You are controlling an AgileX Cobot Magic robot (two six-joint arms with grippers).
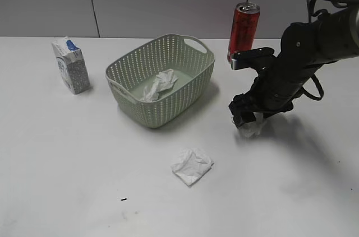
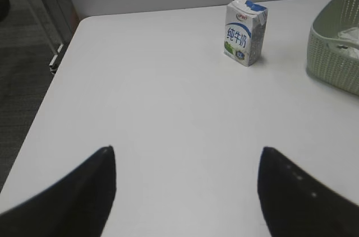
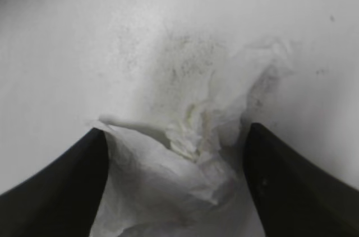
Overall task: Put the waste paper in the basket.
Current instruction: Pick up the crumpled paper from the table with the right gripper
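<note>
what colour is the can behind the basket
Red with a silver top; the can shows best in the exterior view, behind the basket.

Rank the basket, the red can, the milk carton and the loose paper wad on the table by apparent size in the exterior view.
1. basket
2. red can and milk carton, too alike to rank
3. loose paper wad

Sage-green weave basket; white paper wads; red can

The right arm reaches in from the right edge, bent downward, its gripper low at the table to the right of the basket. Its fingers flank a paper wad. The left gripper hangs spread apart above bare table.
</note>
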